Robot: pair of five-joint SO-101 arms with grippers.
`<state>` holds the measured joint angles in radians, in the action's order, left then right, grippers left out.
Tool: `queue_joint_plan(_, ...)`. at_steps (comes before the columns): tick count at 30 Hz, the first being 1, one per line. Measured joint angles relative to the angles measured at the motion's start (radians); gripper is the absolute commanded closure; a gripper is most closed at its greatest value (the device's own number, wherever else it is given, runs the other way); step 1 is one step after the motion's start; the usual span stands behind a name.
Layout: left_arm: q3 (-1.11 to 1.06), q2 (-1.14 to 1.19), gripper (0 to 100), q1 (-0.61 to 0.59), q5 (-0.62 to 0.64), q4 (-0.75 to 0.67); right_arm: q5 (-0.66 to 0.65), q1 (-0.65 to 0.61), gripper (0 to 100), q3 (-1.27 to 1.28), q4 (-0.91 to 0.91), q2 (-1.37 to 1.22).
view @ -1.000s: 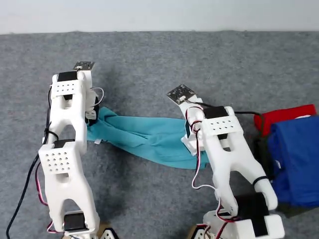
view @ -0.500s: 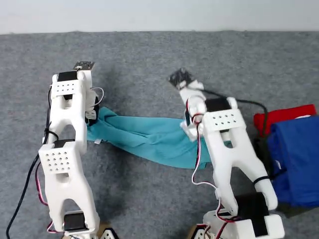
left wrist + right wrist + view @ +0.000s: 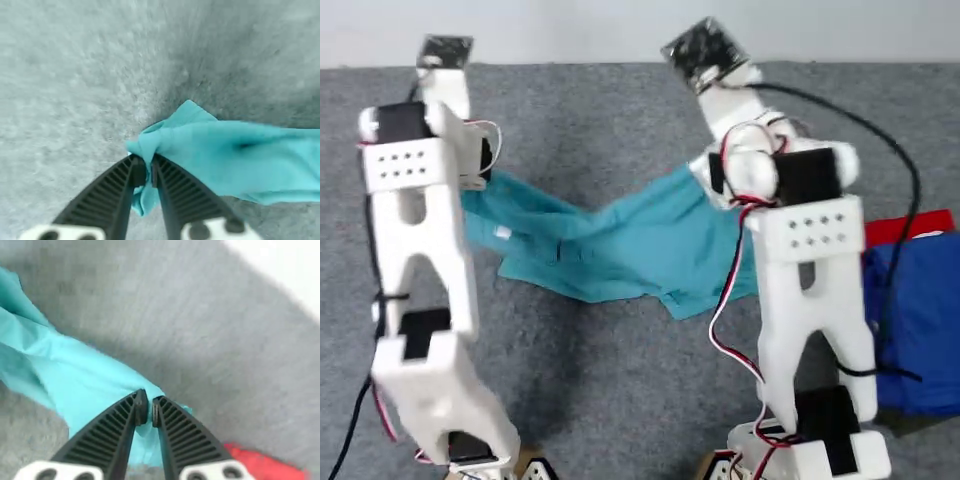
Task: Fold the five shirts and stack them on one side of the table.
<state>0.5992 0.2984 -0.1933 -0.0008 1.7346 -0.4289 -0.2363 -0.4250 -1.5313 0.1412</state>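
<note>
My left pincer is clamped on a bunched corner of the teal shirt, cloth squeezed right between the tips. My right pincer is clamped too, biting the shirt's edge at its other end.

So the shirt is strung between the two arms, and that's what the coming move turns on. Its long axis runs across the worktop, roughly in line with the far edge. From the left pincer the cloth trails off toward the right arm, and from the right pincer it falls away toward the left one. The middle sags, and I'd say the loose hem drags on the worktop toward the near edge.

By the right edge sits the pile, a blue shirt over a red shirt, close beside my right arm and well apart from the left. That makes the right arm the nearer one for any carry to the pile.

The wrist views give me each pinch up close. The high view hides the tips under the arms but gives me the full span, the sag and the blue shirt.
</note>
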Motion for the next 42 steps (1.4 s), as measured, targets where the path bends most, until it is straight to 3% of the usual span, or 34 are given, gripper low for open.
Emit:
queue_joint_plan(9, -0.153, -0.483, 99, 0.0, -0.068, 0.0, 0.0, 0.0, 98.8, -0.519, -0.207, 0.006)
queue_joint_plan(16, -0.198, -0.827, 99, 0.002, -0.121, 0.002, 0.0, 0.023, 98.8, -0.842, -0.224, 0.068)
queue_joint_plan(29, -0.196, -1.289, 99, 0.003, -0.126, 0.002, 0.008, 0.261, 98.8, -0.896, -0.216, 0.44)
queue_joint_plan(36, -0.195, -1.343, 99, 0.003, -0.126, 0.002, 0.055, 0.354, 98.8, -0.887, -0.19, 0.506)
queue_joint_plan(42, -0.261, -1.32, 99, -0.063, -0.126, 0.002, 0.057, 0.354, 98.8, -0.684, -0.175, 0.503)
